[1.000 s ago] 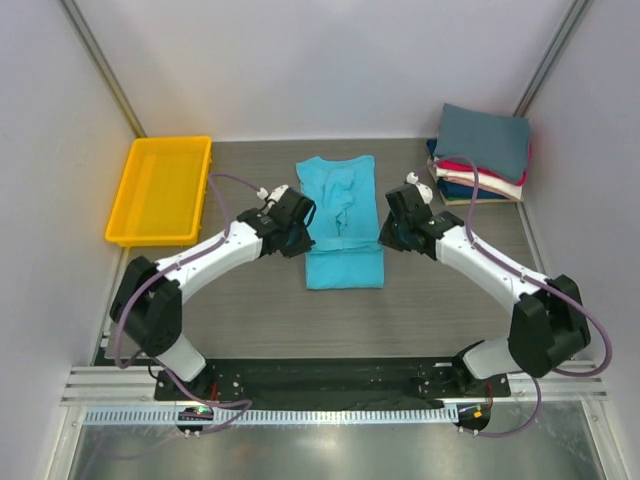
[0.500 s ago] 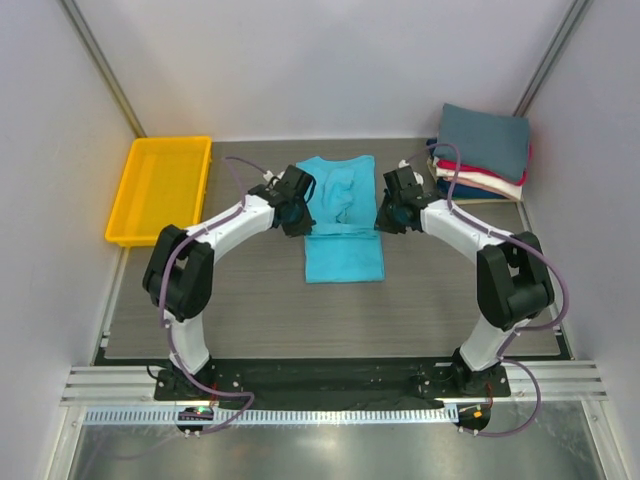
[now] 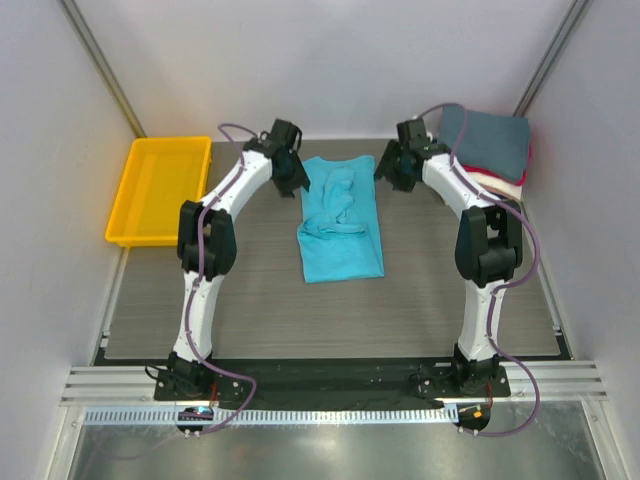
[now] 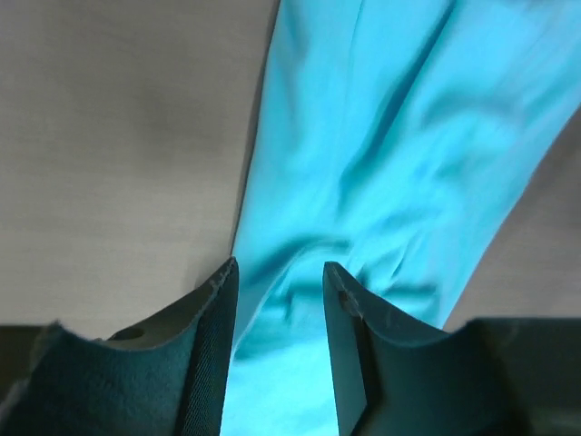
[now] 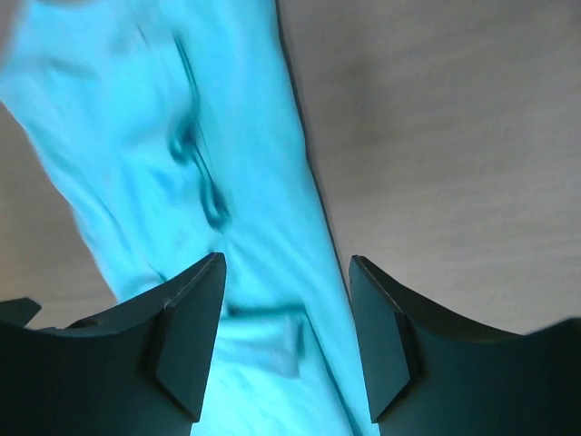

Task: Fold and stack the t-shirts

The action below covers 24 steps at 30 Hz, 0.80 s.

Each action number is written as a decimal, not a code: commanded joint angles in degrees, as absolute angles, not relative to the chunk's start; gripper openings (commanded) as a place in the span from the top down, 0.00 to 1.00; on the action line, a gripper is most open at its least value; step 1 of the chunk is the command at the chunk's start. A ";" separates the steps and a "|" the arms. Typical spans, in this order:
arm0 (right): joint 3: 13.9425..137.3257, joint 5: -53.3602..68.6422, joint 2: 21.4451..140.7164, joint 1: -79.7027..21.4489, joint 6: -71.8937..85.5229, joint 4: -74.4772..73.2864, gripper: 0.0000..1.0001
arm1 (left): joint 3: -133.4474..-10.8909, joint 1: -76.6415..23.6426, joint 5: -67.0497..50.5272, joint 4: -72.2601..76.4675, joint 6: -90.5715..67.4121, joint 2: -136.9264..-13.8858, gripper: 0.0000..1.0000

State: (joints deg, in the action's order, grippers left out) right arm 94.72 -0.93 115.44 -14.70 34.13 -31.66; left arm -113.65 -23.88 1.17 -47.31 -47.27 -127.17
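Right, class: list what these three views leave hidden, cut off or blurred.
- Top view: the grey shirt tops the stack, so the shirts beneath cannot be counted; the right arm crosses its left edge.
- Top view: fingertips of the left hand and right hand sit under their wrists; contact with the turquoise shirt unclear.
- Right wrist view: shirt creases blurred, ends cut off by frame.

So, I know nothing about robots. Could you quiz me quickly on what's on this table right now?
1. True or false: the turquoise t-shirt lies on the table, outside the yellow tray.
2. Which colour tops the stack of folded t-shirts? A red, B slate-grey, C cream.
3. Fill in: the left gripper and right gripper both have their jaws ____.
Key: 1 true; 2 B; 3 open.
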 commanded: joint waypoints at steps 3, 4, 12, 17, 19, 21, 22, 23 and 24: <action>107.50 -0.70 110.08 -12.74 32.87 -39.47 0.37 | -139.90 -20.57 -7.38 -63.62 -41.15 -135.17 0.55; 102.53 -0.70 107.95 -13.53 32.61 -38.24 0.37 | -140.01 -20.65 -7.12 -64.07 -40.87 -133.87 0.55; 83.16 9.49 101.42 -18.10 29.71 -27.87 0.41 | -97.70 -20.65 -8.52 -42.20 -42.80 -112.77 0.53; 77.61 10.90 103.09 -19.07 29.27 -25.14 0.42 | -91.50 -20.65 -10.89 -38.50 -41.66 -112.84 0.54; 76.56 11.07 103.62 -19.07 29.27 -24.09 0.42 | -90.35 -20.65 -11.25 -37.62 -41.66 -113.38 0.54; 76.29 11.08 104.94 -18.99 29.09 -23.47 0.41 | -89.91 -20.65 -11.43 -36.48 -41.75 -114.26 0.54; 76.20 11.25 105.46 -19.07 29.09 -23.12 0.41 | -89.83 -20.65 -11.60 -36.21 -41.75 -114.61 0.54; 76.29 11.34 105.82 -19.07 29.00 -22.94 0.41 | -90.00 -20.65 -11.86 -35.86 -41.75 -115.04 0.54; 76.46 11.34 106.69 -19.07 28.92 -22.59 0.41 | -90.17 -20.65 -11.95 -35.60 -41.84 -115.83 0.54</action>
